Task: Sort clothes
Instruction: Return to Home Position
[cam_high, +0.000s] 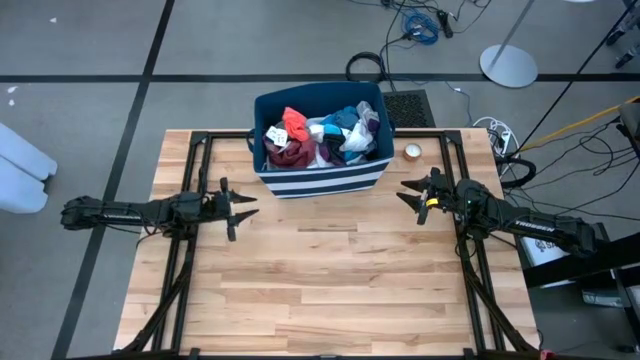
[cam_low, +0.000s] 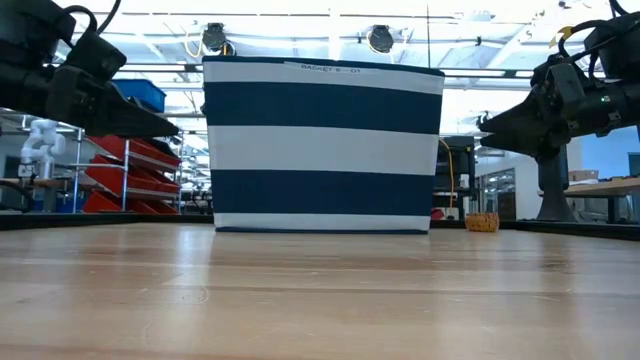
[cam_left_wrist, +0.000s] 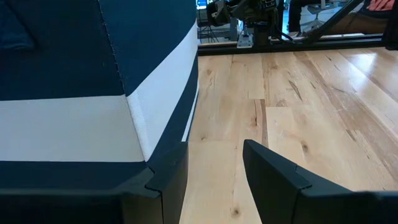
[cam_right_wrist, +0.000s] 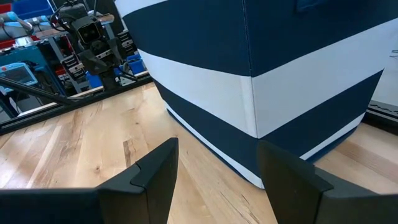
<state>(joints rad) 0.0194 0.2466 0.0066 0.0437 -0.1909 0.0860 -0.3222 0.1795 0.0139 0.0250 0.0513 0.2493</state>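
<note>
The clothes (cam_high: 320, 135) lie heaped inside the navy bin with white stripes (cam_high: 322, 181) at the table's far middle: a red piece, maroon, white, blue and dark fabric show. My left gripper (cam_high: 243, 207) is open and empty, left of the bin's near left corner (cam_left_wrist: 140, 134). My right gripper (cam_high: 408, 195) is open and empty, right of the bin's near right corner (cam_right_wrist: 252, 106). Both hover above the table in the low view, the left gripper (cam_low: 170, 125) and the right gripper (cam_low: 485, 122).
A small round candle stands on the table right of the bin. Bare wood tabletop (cam_high: 330, 280) spreads between the arms and toward the near edge. Black frame rails (cam_high: 190, 150) run along the table's left, right and far sides.
</note>
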